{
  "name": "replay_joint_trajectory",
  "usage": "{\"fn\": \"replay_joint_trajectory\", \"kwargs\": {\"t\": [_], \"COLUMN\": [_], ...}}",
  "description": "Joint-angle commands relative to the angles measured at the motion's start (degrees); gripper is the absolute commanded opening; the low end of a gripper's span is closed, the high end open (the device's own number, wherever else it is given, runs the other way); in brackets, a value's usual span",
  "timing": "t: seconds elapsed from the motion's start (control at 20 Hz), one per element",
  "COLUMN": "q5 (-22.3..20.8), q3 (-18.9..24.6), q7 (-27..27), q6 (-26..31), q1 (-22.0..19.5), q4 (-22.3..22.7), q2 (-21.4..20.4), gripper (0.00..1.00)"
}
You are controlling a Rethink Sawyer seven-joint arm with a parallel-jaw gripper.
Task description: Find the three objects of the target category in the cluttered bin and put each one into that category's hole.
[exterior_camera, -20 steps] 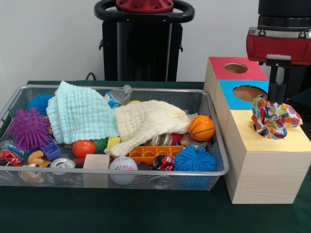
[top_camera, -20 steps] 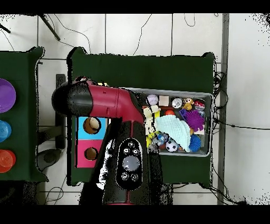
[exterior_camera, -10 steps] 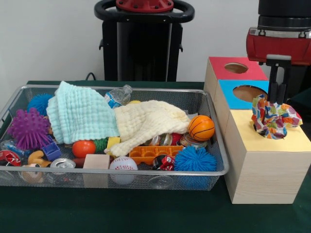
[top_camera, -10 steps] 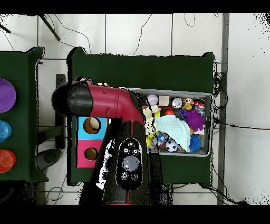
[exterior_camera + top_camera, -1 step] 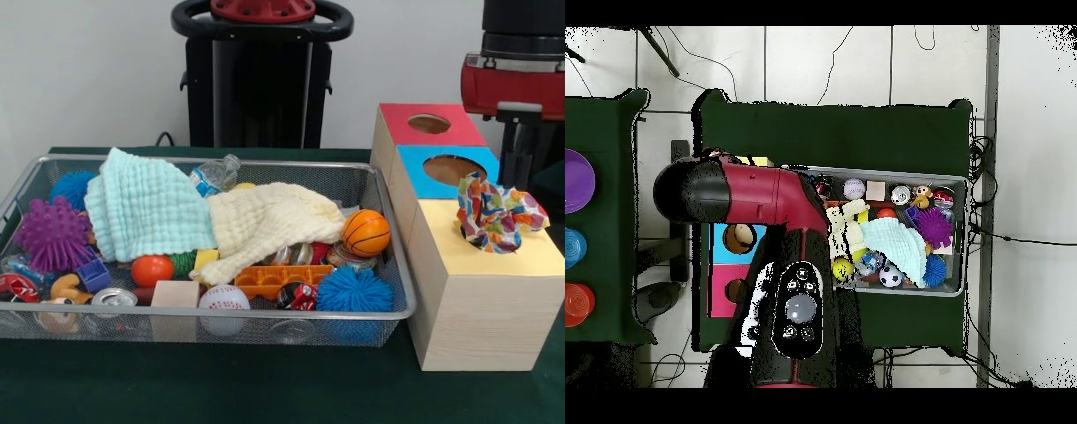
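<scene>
One patterned cloth point(image 5: 497, 215) bunches half-stuffed in the yellow box point(image 5: 481, 296) hole; tool point(image 5: 516, 168) behind it, grip state unclear.

Purple disc point(image 5: 577, 181), blue disc point(image 5: 571, 246), orange disc point(image 5: 573, 303) on side table point(image 5: 610, 140).

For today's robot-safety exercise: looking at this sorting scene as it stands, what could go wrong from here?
1. The colourful cloth bunches out of the yellow-topped box's hole rather than dropping in; it may stay stuck or snag the gripper close behind it.
2. The mint cloth and cream cloth drape over other things in the mesh bin, so lifting one could drag small items out.
</scene>
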Motion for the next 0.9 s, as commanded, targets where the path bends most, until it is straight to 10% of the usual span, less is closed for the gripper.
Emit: {"fn": "replay_joint_trajectory", "kwargs": {"t": [0.05, 0.9], "q5": [-1.28, -1.35], "q3": [0.74, 4.1], "q7": [8.32, 4.93], "q6": [-0.73, -6.35], "q1": [0.09, -3.81], "q4": [4.86, 10.07], "q2": [3.04, 1.08], "gripper": [0.0, 0.0]}}
